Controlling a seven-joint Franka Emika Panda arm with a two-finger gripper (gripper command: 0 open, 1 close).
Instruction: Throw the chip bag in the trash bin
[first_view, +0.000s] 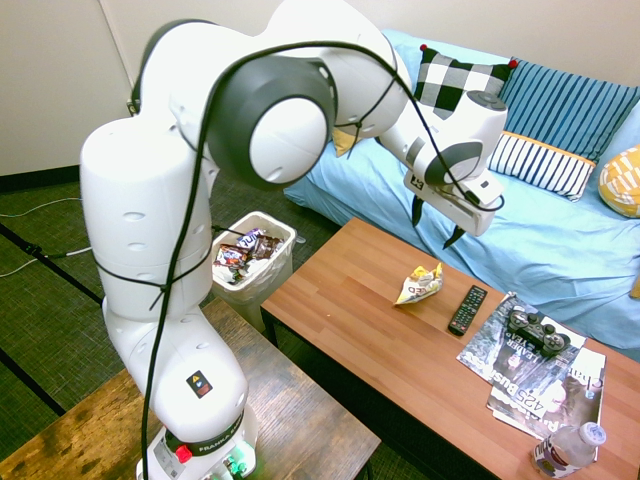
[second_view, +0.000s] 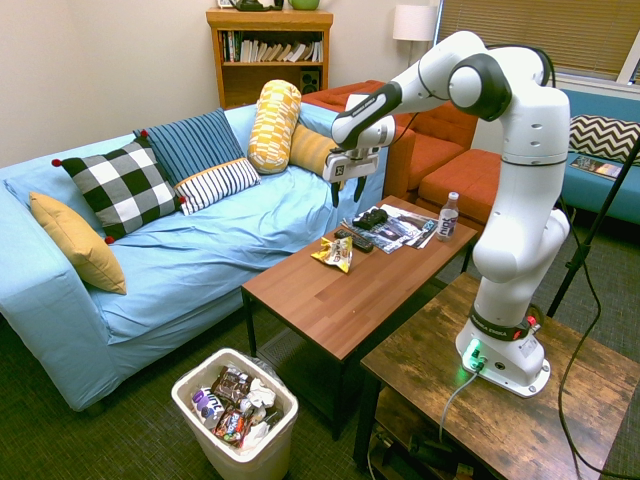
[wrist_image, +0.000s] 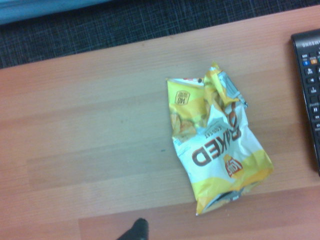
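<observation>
One crumpled yellow-and-white foil chip bag (first_view: 419, 284) (second_view: 333, 253) (wrist_image: 216, 139) lies flat on the long reddish-brown wooden coffee table (first_view: 370, 340) (second_view: 345, 295), just beside a black remote (first_view: 467, 309) (second_view: 353, 240) (wrist_image: 312, 90). Above the bag, well clear of it, hangs the white arm's two-finger gripper (first_view: 436, 224) (second_view: 345, 190), pointing down with its dark fingers spread wide and holding nothing. On the floor at the table's end stands the small white rectangular trash bin (first_view: 280, 270) (second_view: 200, 425), with dark wrappers inside

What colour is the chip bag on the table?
Yellow and white with brown lettering; the chip bag shows best in the wrist view.
</observation>
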